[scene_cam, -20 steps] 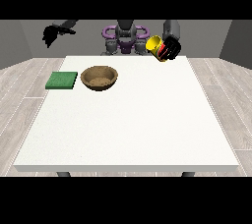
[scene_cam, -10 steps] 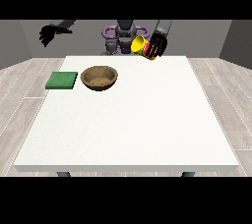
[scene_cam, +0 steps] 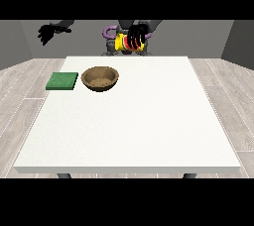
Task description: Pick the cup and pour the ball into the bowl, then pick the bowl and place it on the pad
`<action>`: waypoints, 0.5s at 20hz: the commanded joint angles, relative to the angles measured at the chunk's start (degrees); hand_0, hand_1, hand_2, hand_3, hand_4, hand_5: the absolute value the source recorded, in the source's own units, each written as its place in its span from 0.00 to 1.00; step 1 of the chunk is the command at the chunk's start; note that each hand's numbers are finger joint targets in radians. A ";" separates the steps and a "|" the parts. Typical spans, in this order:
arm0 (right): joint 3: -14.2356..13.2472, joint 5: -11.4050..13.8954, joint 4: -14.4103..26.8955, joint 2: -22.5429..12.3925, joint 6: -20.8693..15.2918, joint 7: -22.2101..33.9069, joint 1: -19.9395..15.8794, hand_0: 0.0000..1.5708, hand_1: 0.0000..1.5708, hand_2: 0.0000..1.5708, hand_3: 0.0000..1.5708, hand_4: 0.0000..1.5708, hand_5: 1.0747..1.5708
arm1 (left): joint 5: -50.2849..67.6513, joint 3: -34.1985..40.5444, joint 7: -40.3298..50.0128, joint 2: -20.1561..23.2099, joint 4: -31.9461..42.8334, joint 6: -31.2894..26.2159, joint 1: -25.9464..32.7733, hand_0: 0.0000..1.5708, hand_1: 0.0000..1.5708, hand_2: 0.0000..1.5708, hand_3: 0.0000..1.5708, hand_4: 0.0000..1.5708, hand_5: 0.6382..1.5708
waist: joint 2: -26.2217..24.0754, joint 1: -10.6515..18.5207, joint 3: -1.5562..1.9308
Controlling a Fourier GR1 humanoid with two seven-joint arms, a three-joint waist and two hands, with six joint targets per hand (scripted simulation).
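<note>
Brown bowl point(scene_cam: 100, 79) on table point(scene_cam: 149, 121), contents indiscernible, beside green pad point(scene_cam: 62, 81). Yellow cup point(scene_cam: 124, 42) tipped sideways, grasped by curled fingers of hand at view's right point(scene_cam: 136, 38). Hand at view's left point(scene_cam: 48, 33) raised, fingers relaxed, holding nothing.

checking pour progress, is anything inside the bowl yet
The bowl shows only its own brown inside; no ball is visible in it. The cup is held in a hand above the table's far edge, its contents hidden.

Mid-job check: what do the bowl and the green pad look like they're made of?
The bowl looks like wood with a matte finish: brown, mottled inside, no shine. The pad looks like soft foam or rubber: flat, plain green, dull. Neither look settles it. The table under both is smooth plain white.
</note>
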 commanded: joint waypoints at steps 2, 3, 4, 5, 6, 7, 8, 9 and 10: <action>-0.91 -0.73 1.43 -1.20 1.21 -1.54 -2.49 0.00 0.00 0.00 0.00 0.00 1.00 | -9.39 -7.43 3.61 -4.10 1.88 -5.98 -4.16 0.95 0.95 1.00 1.00 1.00 0.45 | 2.86 -1.12 -0.04; 0.79 -1.36 -0.30 -0.17 2.71 1.16 -2.26 0.00 0.00 0.00 0.00 0.00 1.00 | -12.13 -9.28 5.78 -4.32 4.05 -5.91 -3.21 0.95 0.95 1.00 1.00 1.00 0.41 | 2.18 -4.08 -0.09; 0.72 -0.05 1.18 -0.04 0.75 0.79 -2.57 0.00 0.00 0.00 0.00 0.00 1.00 | -14.62 -12.16 4.66 -4.40 4.20 -9.96 -5.56 0.96 0.96 1.00 1.00 1.00 0.43 | 1.17 -2.07 0.00; 2.47 1.00 -0.06 2.24 0.74 -0.77 -1.34 0.00 0.00 0.00 0.00 0.00 1.00 | -17.89 -15.05 5.93 -4.81 5.70 -9.97 -4.45 0.98 0.98 1.00 1.00 1.00 0.52 | 1.12 -3.46 0.01; 1.57 0.07 0.55 1.33 0.27 1.17 -3.11 0.00 0.00 0.00 0.00 0.00 1.00 | -19.02 -16.13 6.44 -6.29 5.70 -12.51 -5.42 0.98 0.98 1.00 1.00 0.99 0.56 | 0.16 -2.57 -0.04; 1.03 -0.39 1.31 0.01 2.22 0.24 -2.60 0.00 0.00 0.00 0.00 0.00 1.00 | -20.85 -17.50 6.19 -5.47 5.91 -12.82 -5.76 0.97 0.97 1.00 1.00 0.96 0.63 | 0.63 -2.13 -0.03; 1.17 0.19 1.39 1.26 0.65 -0.34 -1.96 0.00 0.00 0.00 0.00 0.00 1.00 | -22.40 -18.74 6.84 -5.77 6.67 -14.28 -5.44 0.97 0.97 1.00 1.00 0.96 0.64 | 0.75 -2.07 -0.05; 0.77 -0.16 1.73 0.01 1.31 1.28 -1.05 0.00 0.00 0.00 0.00 0.00 1.00 | -22.96 -19.78 5.23 -5.61 6.30 -14.84 -3.59 0.95 0.95 1.00 1.00 0.95 0.64 | -1.69 -1.10 -0.09; 0.32 0.15 2.35 -0.90 2.51 -0.93 0.28 0.00 0.00 0.00 0.00 0.00 1.00 | -24.61 -21.20 5.03 -5.53 5.98 -14.50 -3.11 0.94 0.94 1.00 1.00 0.94 0.64 | -1.19 -0.80 -0.08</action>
